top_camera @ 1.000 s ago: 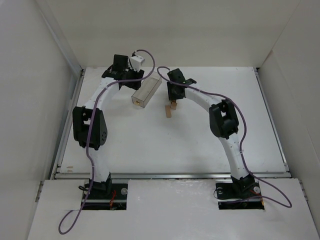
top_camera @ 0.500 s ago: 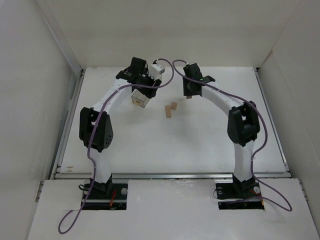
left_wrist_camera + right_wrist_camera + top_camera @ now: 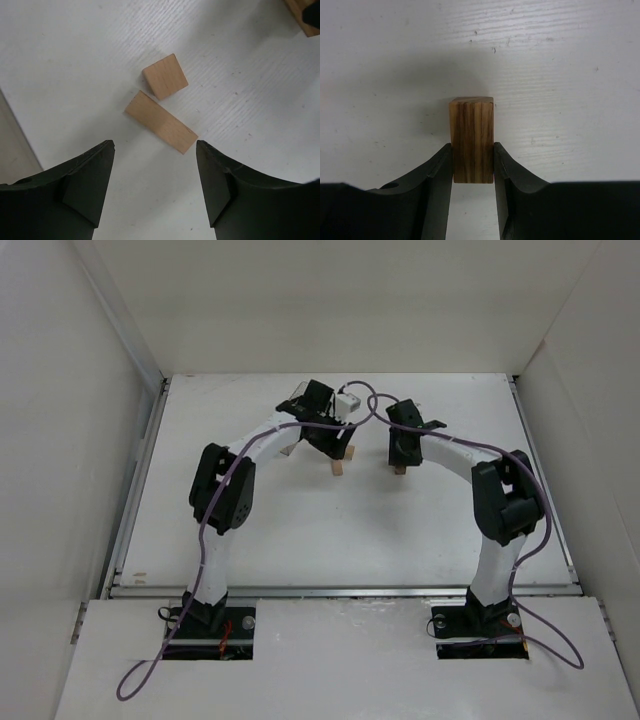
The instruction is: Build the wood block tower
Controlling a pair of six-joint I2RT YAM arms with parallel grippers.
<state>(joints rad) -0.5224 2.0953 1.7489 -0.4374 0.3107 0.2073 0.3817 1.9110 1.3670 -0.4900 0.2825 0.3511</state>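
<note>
No stacked tower shows. Two light-tan wood blocks lie flat on the table, touching at a corner: a short one [image 3: 165,76] and a long one [image 3: 161,121], the long one also in the top view [image 3: 338,469]. My left gripper [image 3: 154,146] hovers open and empty just above them; in the top view it [image 3: 342,445] partly hides the short block. My right gripper [image 3: 473,150] is shut on a darker striped wood block [image 3: 472,139], held upright close to the table, to the right of the two blocks [image 3: 400,470].
The white table [image 3: 300,530] is walled by white panels on three sides. The left arm's elbow [image 3: 220,490] and the right arm's elbow [image 3: 505,500] stand over the table. A corner of the right gripper's block [image 3: 302,17] shows at the left wrist view's top right.
The left arm swung right, from the clear box to above the two tan blocks. The right gripper moved right and toward the near side, keeping its block close to the table.
</note>
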